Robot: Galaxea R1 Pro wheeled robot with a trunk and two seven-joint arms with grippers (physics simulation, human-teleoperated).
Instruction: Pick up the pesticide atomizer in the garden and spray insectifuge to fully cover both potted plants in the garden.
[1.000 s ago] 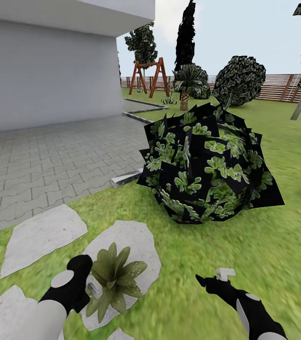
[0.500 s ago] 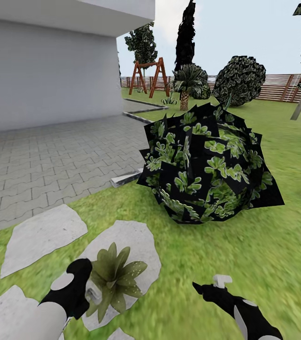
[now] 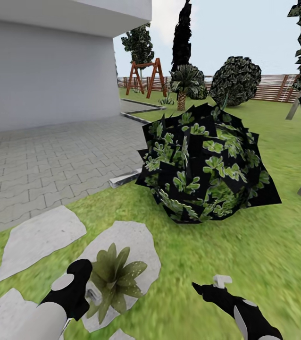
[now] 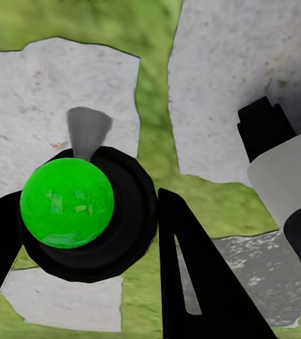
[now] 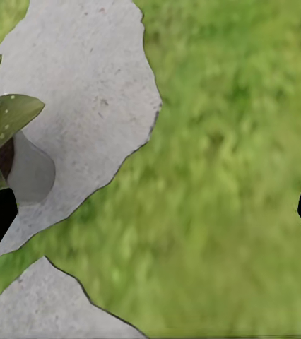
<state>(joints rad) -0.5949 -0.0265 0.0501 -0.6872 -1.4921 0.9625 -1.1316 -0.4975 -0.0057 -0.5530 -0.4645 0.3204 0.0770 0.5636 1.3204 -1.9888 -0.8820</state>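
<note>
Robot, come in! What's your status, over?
Left gripper beside potted plant, grip unclear. Right gripper open, empty, over grass. Plant on stepping stone, white specks on leaves. Big bush beyond, not blocking.

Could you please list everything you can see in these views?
bushes: several, dark green, lawn ahead
potted plant: one, dull green, on a stepping stone, low left
stepping stones: several, pale grey, near lawn
paving: one, grey, left
building: one, whitish, left
swing frame: one, red-brown, far
fence: one, brown, far right
green ball: one, in black ring, left wrist view
small white piece: one, low right
left gripper: one, black
right gripper: one, black, open
</note>
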